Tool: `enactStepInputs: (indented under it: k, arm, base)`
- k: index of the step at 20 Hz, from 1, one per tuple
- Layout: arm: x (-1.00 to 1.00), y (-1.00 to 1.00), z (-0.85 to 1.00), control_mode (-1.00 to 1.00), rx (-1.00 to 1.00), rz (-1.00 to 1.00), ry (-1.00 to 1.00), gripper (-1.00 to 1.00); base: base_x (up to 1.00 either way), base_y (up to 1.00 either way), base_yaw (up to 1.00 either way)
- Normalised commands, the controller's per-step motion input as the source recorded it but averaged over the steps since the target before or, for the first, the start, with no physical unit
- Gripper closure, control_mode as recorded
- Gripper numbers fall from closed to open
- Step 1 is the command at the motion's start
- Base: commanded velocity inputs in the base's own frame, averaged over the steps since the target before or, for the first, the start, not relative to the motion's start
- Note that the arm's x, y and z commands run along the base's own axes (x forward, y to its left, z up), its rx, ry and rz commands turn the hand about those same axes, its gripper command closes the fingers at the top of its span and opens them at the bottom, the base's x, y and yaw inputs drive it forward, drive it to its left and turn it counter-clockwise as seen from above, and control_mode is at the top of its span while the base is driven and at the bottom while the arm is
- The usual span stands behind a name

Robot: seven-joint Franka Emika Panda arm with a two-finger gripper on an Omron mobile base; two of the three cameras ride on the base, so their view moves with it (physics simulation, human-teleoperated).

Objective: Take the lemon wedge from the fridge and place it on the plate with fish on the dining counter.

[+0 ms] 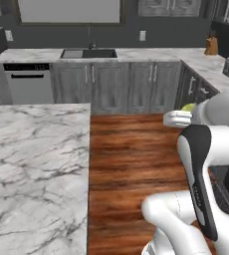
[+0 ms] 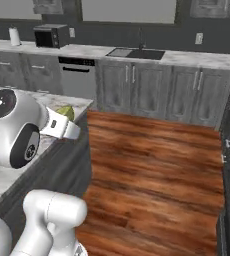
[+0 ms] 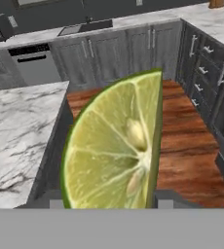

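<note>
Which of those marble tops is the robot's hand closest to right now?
The big island on the left. The gripper with the lemon wedge is by its corner, while the wall counter with the sink lies far off across the wood floor.

A: Where's the arm?

B: In the left base view it rises from about five o'clock, bends at a dark-banded elbow, and reaches toward nine o'clock. In the right base view it comes up from seven o'clock and points toward four o'clock.

A: And the gripper (image 1: 178, 118)?

B: Its jaws are closed on the lemon wedge (image 3: 116, 146), held up above the floor, cut face toward the hand camera.
</note>
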Motion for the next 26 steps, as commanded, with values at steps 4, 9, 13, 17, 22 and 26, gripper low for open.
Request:
enactStepInputs:
  k: [4,9,13,17,22,26]
  arm:
    - [0.0,0.0,0.0,1.0,0.0,0.0,0.0,1.0]
    - [0.0,0.0,0.0,1.0,0.0,0.0,0.0,1.0]
    - [0.0,0.0,0.0,1.0,0.0,0.0,0.0,1.0]
    - [0.0,0.0,0.0,1.0,0.0,0.0,0.0,1.0]
    - [0.0,0.0,0.0,1.0,0.0,0.0,0.0,1.0]
    - [0.0,0.0,0.0,1.0,0.0,0.0,0.0,1.0]
  base:
    - [0.75,-0.11,0.78]
    - [0.66,-0.24,0.75]
    - [-0.03,-0.12,0.9]
    - [-0.06,0.0,1.0]
    - [-0.02,0.0,1.0]
    - [-0.29,0.8,0.67]
